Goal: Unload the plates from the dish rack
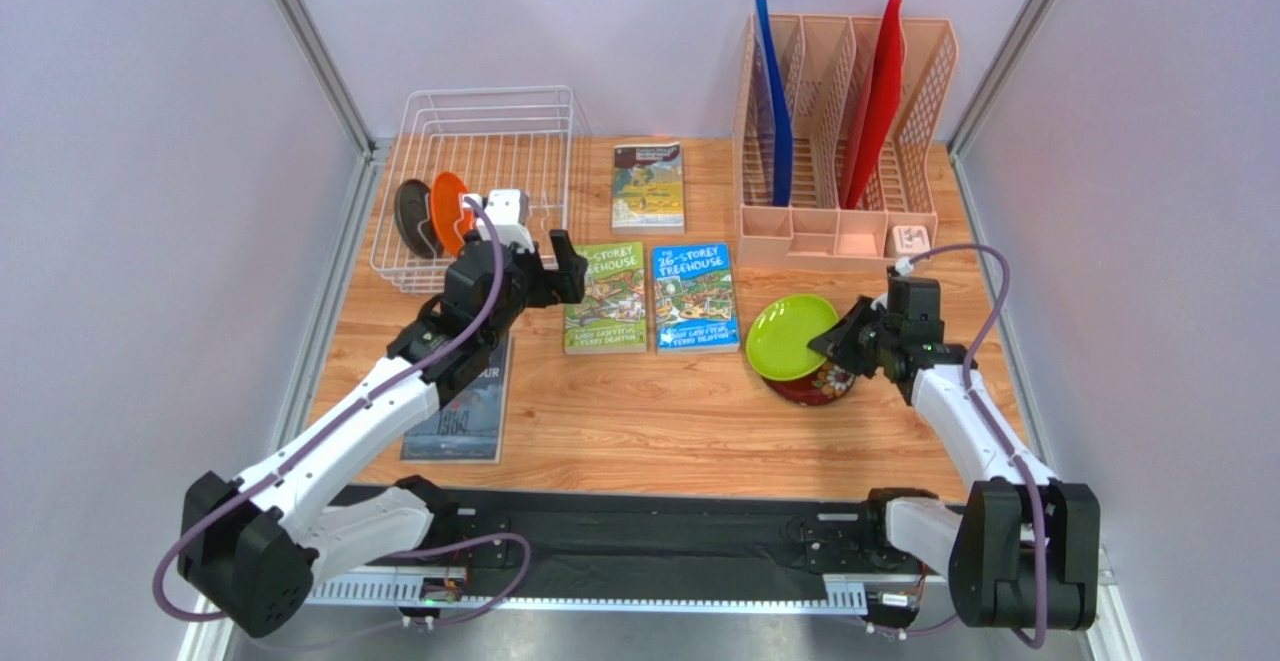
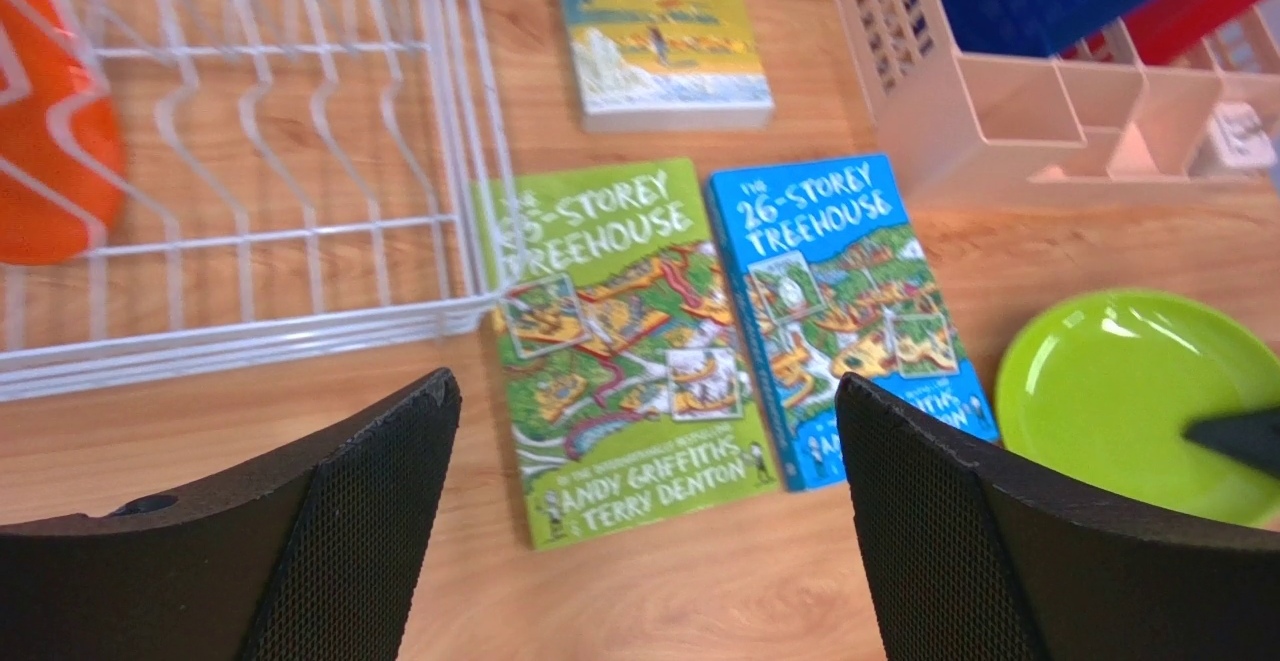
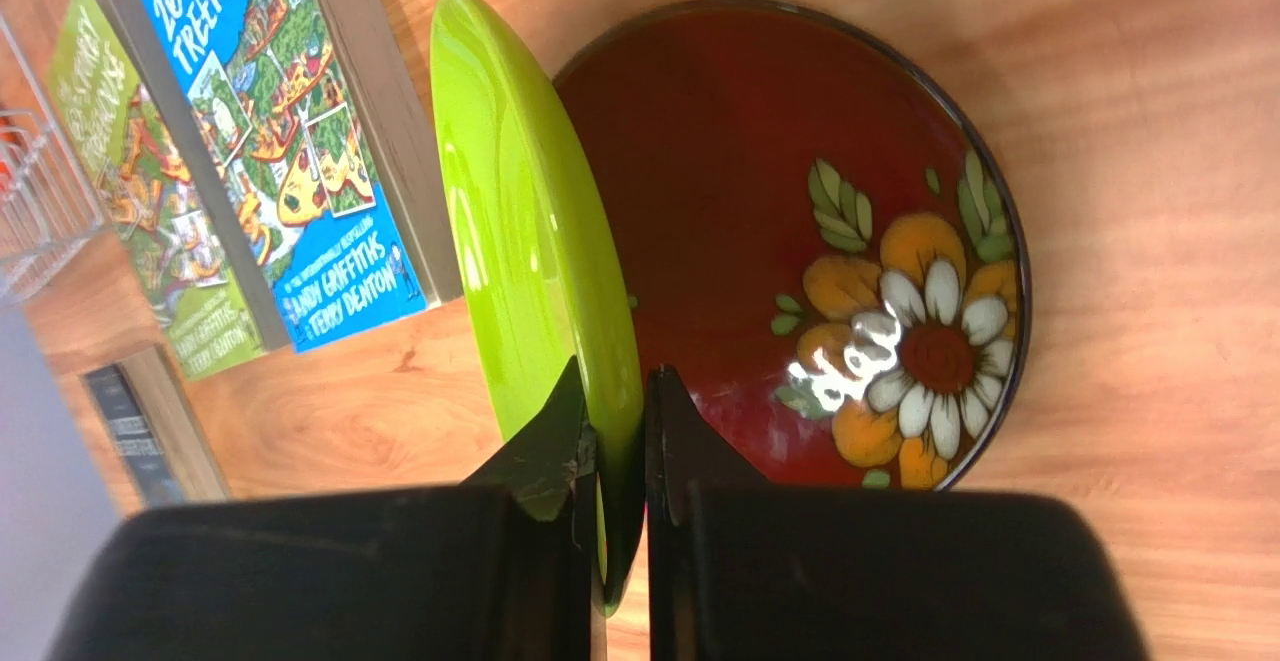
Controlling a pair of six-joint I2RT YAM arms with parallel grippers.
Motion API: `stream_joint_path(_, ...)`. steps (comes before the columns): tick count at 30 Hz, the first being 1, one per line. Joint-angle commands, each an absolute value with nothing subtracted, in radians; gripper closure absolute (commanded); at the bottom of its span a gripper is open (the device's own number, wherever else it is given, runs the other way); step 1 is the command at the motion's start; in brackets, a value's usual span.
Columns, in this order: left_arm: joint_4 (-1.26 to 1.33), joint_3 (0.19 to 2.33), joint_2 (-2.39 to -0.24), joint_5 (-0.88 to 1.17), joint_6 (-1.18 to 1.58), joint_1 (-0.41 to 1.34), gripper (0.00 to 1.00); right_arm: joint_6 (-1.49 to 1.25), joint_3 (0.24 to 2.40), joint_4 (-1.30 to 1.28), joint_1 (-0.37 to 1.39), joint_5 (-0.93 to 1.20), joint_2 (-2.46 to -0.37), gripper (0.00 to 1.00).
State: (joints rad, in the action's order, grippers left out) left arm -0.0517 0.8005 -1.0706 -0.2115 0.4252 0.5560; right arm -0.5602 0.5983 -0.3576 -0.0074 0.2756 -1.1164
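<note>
My right gripper (image 1: pixel 837 343) is shut on the rim of the lime green plate (image 1: pixel 789 336), holding it over the dark red patterned plate (image 1: pixel 819 384) on the table. In the right wrist view the green plate (image 3: pixel 519 226) stands edge-on between the fingers (image 3: pixel 559 444), with the red flowered plate (image 3: pixel 812 241) flat beneath. The white wire dish rack (image 1: pixel 481 181) at the back left holds the orange plate (image 1: pixel 448 211) and the dark grey plate (image 1: pixel 415 219). My left gripper (image 1: pixel 559 264) is open and empty beside the rack's right front corner; the rack (image 2: pixel 271 166) and orange plate (image 2: pixel 45 136) show in its view.
Three books lie mid-table: green (image 1: pixel 606 298), blue (image 1: pixel 694 297) and a smaller one (image 1: pixel 648 186). A dark book (image 1: pixel 466 406) lies under the left arm. The peach slotted organizer (image 1: pixel 842 136) with blue and red folders stands at the back right.
</note>
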Motion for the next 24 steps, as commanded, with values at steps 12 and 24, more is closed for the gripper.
stream_joint_path(12, -0.112, 0.818, -0.954, -0.410, 0.327, 0.557, 0.00, -0.580, 0.531, -0.417, -0.067, 0.178, -1.072, 0.89)
stream_joint_path(24, -0.100, 0.834, -0.980, -0.429, 0.310, 0.557, 0.00, -0.563, 0.497, -0.422, -0.067, 0.183, -1.043, 0.45)
